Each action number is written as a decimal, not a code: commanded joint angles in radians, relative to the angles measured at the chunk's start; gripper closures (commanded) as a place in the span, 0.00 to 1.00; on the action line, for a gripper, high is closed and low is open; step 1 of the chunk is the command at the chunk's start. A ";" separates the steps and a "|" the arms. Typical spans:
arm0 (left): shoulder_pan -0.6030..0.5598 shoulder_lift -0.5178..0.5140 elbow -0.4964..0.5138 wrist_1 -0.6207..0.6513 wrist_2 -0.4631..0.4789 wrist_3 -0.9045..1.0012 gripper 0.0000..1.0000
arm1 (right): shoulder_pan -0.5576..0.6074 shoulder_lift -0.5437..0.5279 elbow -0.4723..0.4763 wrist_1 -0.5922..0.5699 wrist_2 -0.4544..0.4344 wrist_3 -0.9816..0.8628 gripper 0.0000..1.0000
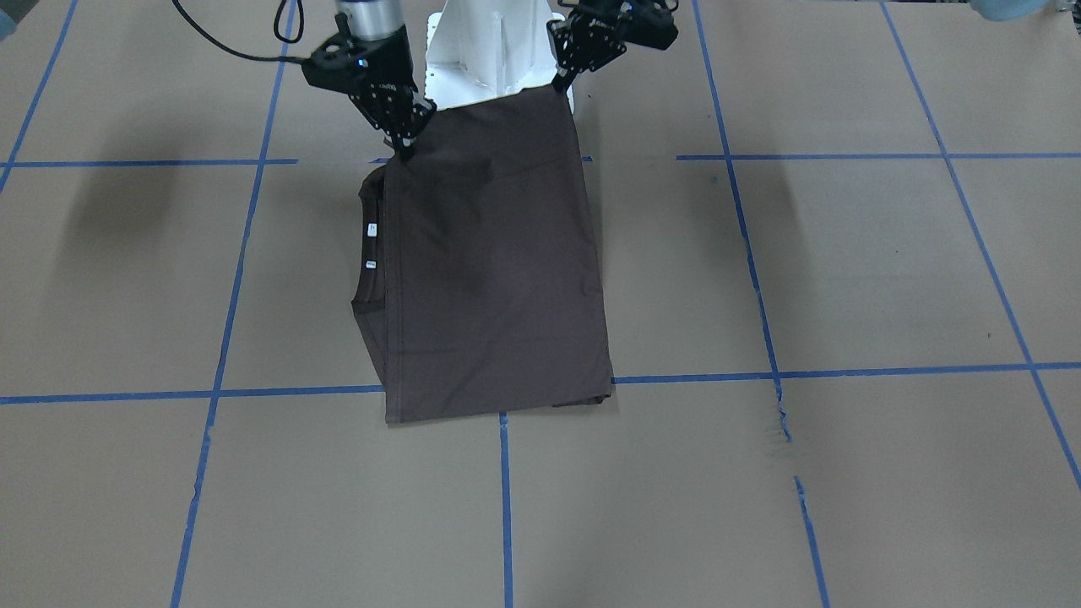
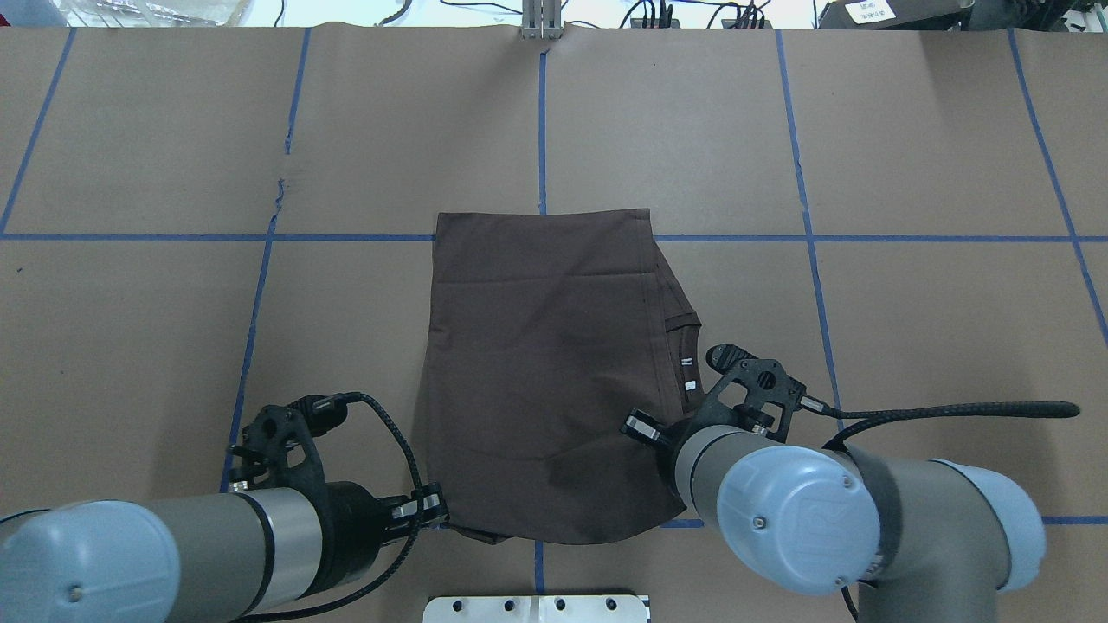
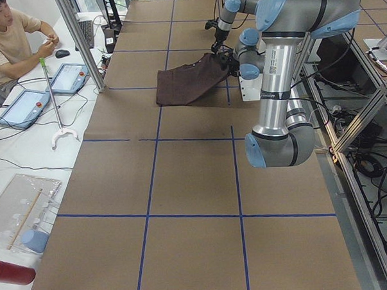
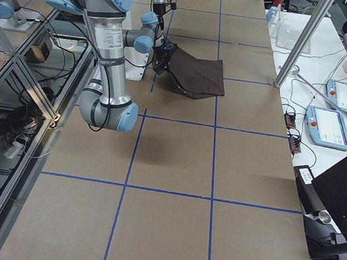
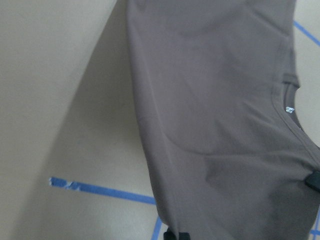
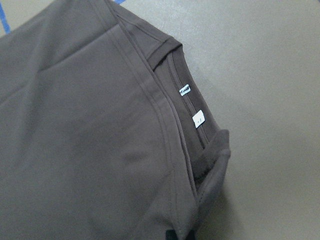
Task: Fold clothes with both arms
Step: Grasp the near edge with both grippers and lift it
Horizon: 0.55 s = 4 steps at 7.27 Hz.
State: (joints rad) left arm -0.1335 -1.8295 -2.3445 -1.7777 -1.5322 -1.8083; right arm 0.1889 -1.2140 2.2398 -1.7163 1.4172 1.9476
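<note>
The left arm comes in low at the near left of the table, which is covered in brown paper and marked with a grid of blue tape. The left gripper has its fingers pinched together on the near left corner of the dark brown T-shirt. That corner is held up off the table, just in front of the white pedestal base.

The shirt is folded into a long panel in the middle of the table. Its far edge lies flat on the paper beside a crosswise tape line, while its near edge hangs raised between the two grippers. In the left wrist view the cloth slopes down and away from the fingers, with a few soft creases.

On the shirt's right side, the ribbed collar and a strip of a lower layer stick out from under the top layer. Two small white labels show inside the neck.

The right gripper is clamped on the near right corner of the top layer, just near of the collar. Its fingertips are closed through the cloth. In the overhead view the wrist of the right arm hides these fingertips.
</note>
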 commanded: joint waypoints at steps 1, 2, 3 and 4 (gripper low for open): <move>-0.049 -0.066 -0.099 0.189 -0.051 0.016 1.00 | -0.008 0.002 0.038 -0.042 0.019 -0.001 1.00; -0.105 -0.120 -0.043 0.199 -0.052 0.071 1.00 | 0.018 0.036 -0.020 -0.037 0.019 -0.010 1.00; -0.191 -0.166 0.040 0.198 -0.061 0.151 1.00 | 0.067 0.091 -0.096 -0.034 0.022 -0.025 1.00; -0.275 -0.207 0.151 0.187 -0.115 0.229 1.00 | 0.117 0.141 -0.173 -0.028 0.025 -0.060 1.00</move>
State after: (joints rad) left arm -0.3105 -1.9831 -2.3078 -1.5871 -1.6028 -1.6694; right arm 0.2506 -1.1317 2.1551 -1.7498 1.4384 1.9193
